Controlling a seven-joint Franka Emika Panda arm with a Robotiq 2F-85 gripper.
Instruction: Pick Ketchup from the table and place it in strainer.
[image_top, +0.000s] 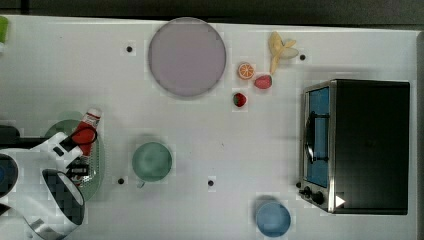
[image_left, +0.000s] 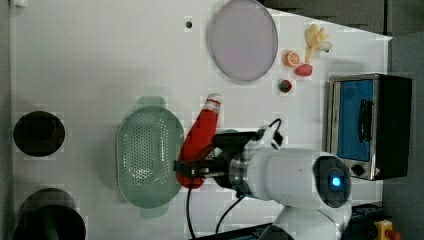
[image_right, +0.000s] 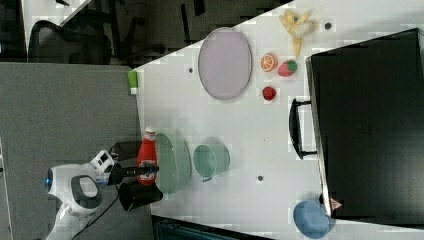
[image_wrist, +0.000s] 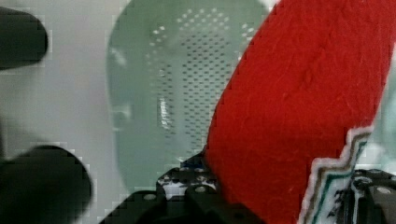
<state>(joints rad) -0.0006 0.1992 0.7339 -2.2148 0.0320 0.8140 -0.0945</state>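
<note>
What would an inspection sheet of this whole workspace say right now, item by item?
Surface: white table, small dark dots on it.
Job's things: Ketchup held over the strainer, which holds nothing.
Clutter: purple plate, green bowl, blue bowl, toaster oven, banana, orange slice, two strawberries.
Grippers: gripper shut on the bottle.
Cables: black cable below the wrist.
Surroundings: chair, two dark round containers.

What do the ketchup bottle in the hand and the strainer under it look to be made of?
Ketchup: looks like soft felt or plush, matte; fine fibres and creases show on its red body in the wrist view. Strainer: likely moulded plastic, pale green with a slight sheen; glints and neat rows of punched holes show on its floor. The hand grips the bottle.
</note>
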